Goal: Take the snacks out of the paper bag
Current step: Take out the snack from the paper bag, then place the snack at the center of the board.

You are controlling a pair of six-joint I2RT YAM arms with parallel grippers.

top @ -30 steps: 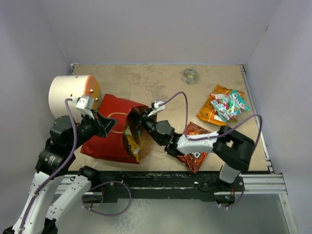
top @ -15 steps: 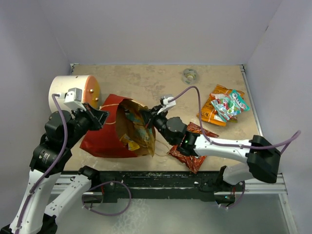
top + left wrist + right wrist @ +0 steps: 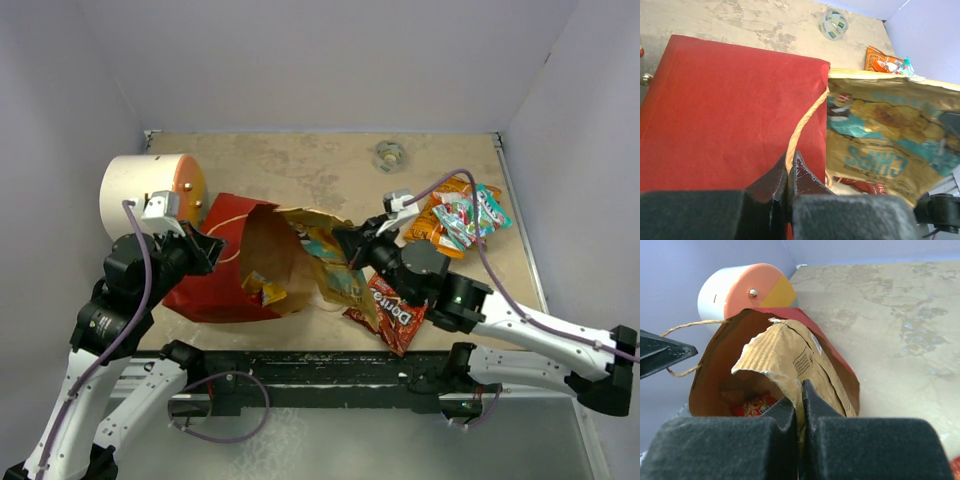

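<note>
The red paper bag [image 3: 215,290] lies on its side, its brown mouth open to the right. My left gripper [image 3: 207,250] is shut on the bag's twisted paper handle [image 3: 801,127]. My right gripper [image 3: 342,243] is shut on the edge of a tan-gold and teal chips packet [image 3: 325,265] and holds it just outside the bag's mouth. In the right wrist view its jaws [image 3: 801,390] pinch that packet [image 3: 802,357]. A yellow and red packet [image 3: 258,290] still lies inside the bag [image 3: 715,370]. A red Doritos packet [image 3: 395,315] lies by the front edge.
A white cylinder with an orange end [image 3: 150,190] stands behind the bag at the left. Orange and teal packets [image 3: 458,215] lie at the right. A tape roll [image 3: 389,155] sits near the back wall. The right arm stretches across the front right.
My right gripper has drawn back to the right, pulling the tan-gold chips packet out of the bag's mouth. My left gripper has kept its hold on the handle.
</note>
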